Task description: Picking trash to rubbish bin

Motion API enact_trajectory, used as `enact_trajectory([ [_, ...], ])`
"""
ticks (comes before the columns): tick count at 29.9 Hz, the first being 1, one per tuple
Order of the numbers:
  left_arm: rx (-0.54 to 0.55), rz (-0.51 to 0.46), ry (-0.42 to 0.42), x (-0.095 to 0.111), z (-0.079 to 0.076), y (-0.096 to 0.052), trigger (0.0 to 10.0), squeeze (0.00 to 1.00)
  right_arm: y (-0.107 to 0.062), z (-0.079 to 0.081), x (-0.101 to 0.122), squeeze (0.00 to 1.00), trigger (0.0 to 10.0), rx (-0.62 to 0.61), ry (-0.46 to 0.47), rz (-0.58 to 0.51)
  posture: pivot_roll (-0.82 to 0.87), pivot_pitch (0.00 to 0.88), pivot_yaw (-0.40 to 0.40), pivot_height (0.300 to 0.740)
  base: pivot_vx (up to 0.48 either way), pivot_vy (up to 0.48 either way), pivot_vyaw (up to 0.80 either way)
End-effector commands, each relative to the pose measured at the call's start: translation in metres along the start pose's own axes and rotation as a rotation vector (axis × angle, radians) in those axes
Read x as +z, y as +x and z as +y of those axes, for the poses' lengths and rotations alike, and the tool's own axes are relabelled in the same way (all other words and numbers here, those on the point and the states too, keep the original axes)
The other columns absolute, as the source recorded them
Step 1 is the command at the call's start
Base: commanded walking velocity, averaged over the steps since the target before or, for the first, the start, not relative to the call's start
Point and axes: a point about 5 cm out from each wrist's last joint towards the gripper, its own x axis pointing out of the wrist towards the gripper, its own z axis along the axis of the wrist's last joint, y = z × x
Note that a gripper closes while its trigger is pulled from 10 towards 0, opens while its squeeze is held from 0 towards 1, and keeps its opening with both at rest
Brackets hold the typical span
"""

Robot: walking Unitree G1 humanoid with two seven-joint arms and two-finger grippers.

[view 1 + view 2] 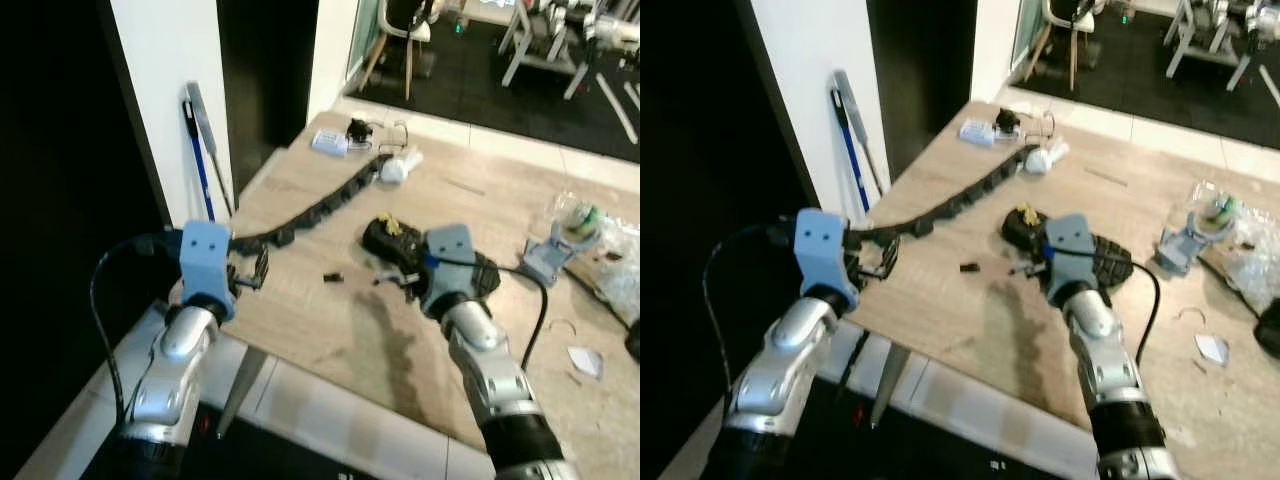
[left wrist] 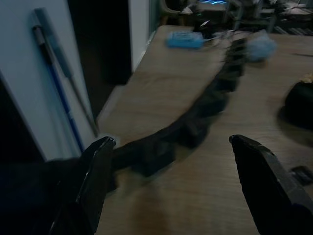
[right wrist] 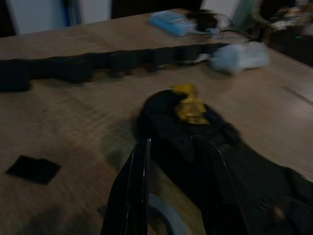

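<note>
From the head, the right gripper (image 1: 408,283) is hovering low over the wooden table (image 1: 330,340), right by a black crumpled piece of trash (image 1: 392,238) with a yellow scrap on top. The left gripper (image 1: 252,270) is hovering at the table's near corner, beside the end of a long black cable chain (image 1: 320,208) (it is curving away toward a white wad (image 1: 397,168)).

Left wrist now: its fingers (image 2: 95,171) are standing wide apart, nothing between them, the chain lying just ahead.

Right wrist: the two fingers (image 3: 134,191) are sitting close together, one hovering over the trash's edge; they are not pinching it.
</note>
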Motion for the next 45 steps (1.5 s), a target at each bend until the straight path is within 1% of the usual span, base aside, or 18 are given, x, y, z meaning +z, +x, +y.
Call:
enact_trajectory([
  [1, -0.067, -0.012, 0.014, 0.0, -0.008, -0.004, 10.0, 0.0, -0.005, -0.003, -0.002, 0.0, 10.0, 0.026, 0.015, 0.02, -0.03, 0.056, -0.037, 0.74, 0.0, 0.0, 0.0],
  [2, -0.103, -0.022, 0.028, 0.001, -0.012, -0.005, 10.0, 0.0, -0.005, -0.003, -0.002, 0.0, 10.0, 0.049, 0.015, 0.039, -0.03, 0.054, -0.038, 0.74, 0.0, 0.0, 0.0],
  [4, -0.143, -0.028, 0.026, 0.002, -0.018, -0.006, 10.0, 0.0, -0.007, -0.003, -0.004, 0.0, 10.0, 0.072, 0.014, 0.064, -0.03, 0.054, -0.038, 0.74, 0.0, 0.0, 0.0],
  [5, -0.154, -0.031, 0.036, 0.002, -0.019, -0.006, 10.0, 0.0, -0.007, -0.003, -0.005, 0.22, 10.0, 0.08, 0.02, 0.074, -0.03, 0.054, -0.038, 0.74, 0.0, 0.0, 0.0],
  [6, -0.169, -0.029, 0.037, 0.002, -0.021, -0.007, 10.0, 0.0, -0.008, -0.005, -0.006, 1.0, 10.0, 0.074, 0.025, 0.081, -0.03, 0.054, -0.038, 0.74, 0.0, 0.0, 0.0],
  [8, -0.177, -0.03, 0.042, 0.002, -0.022, -0.007, 10.0, 0.0, -0.008, -0.006, -0.007, 1.0, 10.0, 0.07, 0.031, 0.087, -0.03, 0.06, -0.04, 0.74, 0.0, 0.0, 0.0],
  [11, -0.197, -0.029, 0.04, 0.001, -0.024, -0.008, 10.0, 0.0, -0.01, -0.006, -0.012, 1.0, 10.0, 0.081, 0.067, 0.111, -0.03, 0.065, -0.039, 0.74, 0.0, 0.0, 0.0],
  [18, -0.243, -0.026, 0.035, 0.002, -0.026, -0.009, 10.0, 0.0, -0.013, -0.004, -0.018, 1.0, 10.0, 0.122, 0.068, 0.157, -0.03, 0.071, -0.038, 0.74, 0.0, 0.0, 0.0],
  [22, -0.349, -0.04, 0.008, 0.006, -0.037, -0.013, 10.0, 0.0, -0.013, -0.011, -0.025, 1.0, 10.0, 0.086, 0.087, 0.183, -0.03, 0.081, -0.034, 0.74, 0.0, 0.0, 0.0],
  [23, -0.349, -0.04, 0.008, 0.006, -0.037, -0.013, 10.0, 0.0, -0.013, -0.011, -0.025, 1.0, 10.0, 0.086, 0.087, 0.183, -0.03, 0.081, -0.034, 0.74, 0.0, 0.0, 0.0],
  [25, -0.385, -0.048, -0.002, 0.007, -0.041, -0.013, 10.0, 0.0, -0.012, -0.014, -0.028, 1.0, 10.0, 0.085, 0.061, 0.184, -0.02, 0.087, -0.032, 0.74, 0.0, 0.0, 0.0],
  [29, -0.441, -0.046, -0.009, 0.008, -0.045, -0.014, 10.0, 0.0, -0.01, -0.018, -0.033, 1.0, 10.0, 0.076, 0.061, 0.191, -0.02, 0.095, -0.03, 0.74, 0.0, 0.0, 0.0],
  [31, -0.481, -0.045, 0.003, 0.009, -0.046, -0.015, 10.0, 0.0, -0.008, -0.02, -0.036, 1.0, 10.0, 0.078, 0.054, 0.201, -0.01, 0.102, -0.029, 0.74, 0.0, 0.0, 0.0],
  [33, -0.494, -0.045, 0.006, 0.009, -0.047, -0.015, 10.0, 0.0, -0.007, -0.021, -0.036, 1.0, 10.0, 0.079, 0.051, 0.203, -0.01, 0.106, -0.028, 0.74, 0.0, 0.0, 0.0],
  [36, -0.554, -0.034, 0.023, 0.009, -0.049, -0.017, 10.0, 0.0, -0.004, -0.023, -0.038, 1.0, 10.0, 0.087, 0.049, 0.206, 0.0, 0.115, -0.024, 0.74, 0.0, 0.0, 0.0],
  [38, -0.595, -0.032, 0.032, 0.009, -0.05, -0.019, 10.0, 0.0, 0.0, -0.025, -0.038, 1.0, 10.0, 0.086, 0.06, 0.198, 0.0, 0.127, -0.014, 0.74, 0.0, 0.0, 0.0],
  [41, -0.641, -0.022, 0.04, 0.008, -0.053, -0.02, 10.0, 0.0, 0.003, -0.029, -0.042, 1.0, 10.0, 0.083, 0.077, 0.215, 0.0, 0.137, -0.01, 0.74, 0.0, 0.0, 0.0],
  [45, -0.681, -0.01, 0.049, 0.006, -0.055, -0.021, 10.0, 0.0, 0.005, -0.03, -0.045, 1.0, 10.0, 0.092, 0.1, 0.234, 0.0, 0.15, -0.008, 0.74, 0.0, 0.0, 0.0],
])
